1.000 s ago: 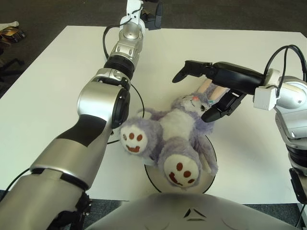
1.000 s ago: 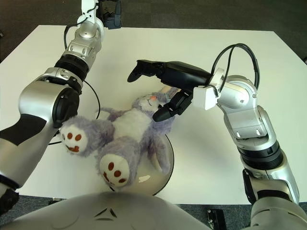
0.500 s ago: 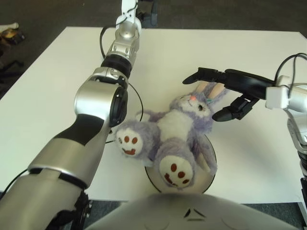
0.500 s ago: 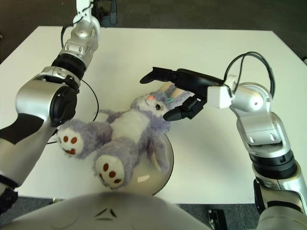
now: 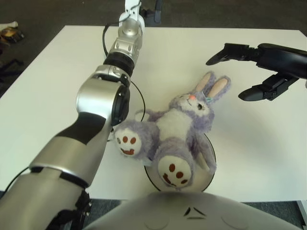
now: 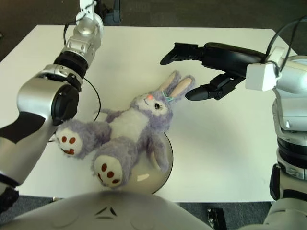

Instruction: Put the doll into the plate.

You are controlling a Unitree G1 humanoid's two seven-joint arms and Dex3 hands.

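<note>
1. Right eye view: doll (image 6: 136, 132) lies w/ lower body on plate (image 6: 163, 165), head & ears off the rim, on table (image 6: 144, 52).
2. Right hand (image 6: 211, 64) above table, fingers spread, holding nothing.
3. Left hand (image 5: 151, 8) at far table edge; grip can't tell.

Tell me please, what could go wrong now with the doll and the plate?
The doll lies only partly on the plate; its head, ears and one foot overhang the rim, so it may count as not placed, or roll off. The right hand hangs open, apart from it. The left hand, at the table's far edge, cannot help.
</note>
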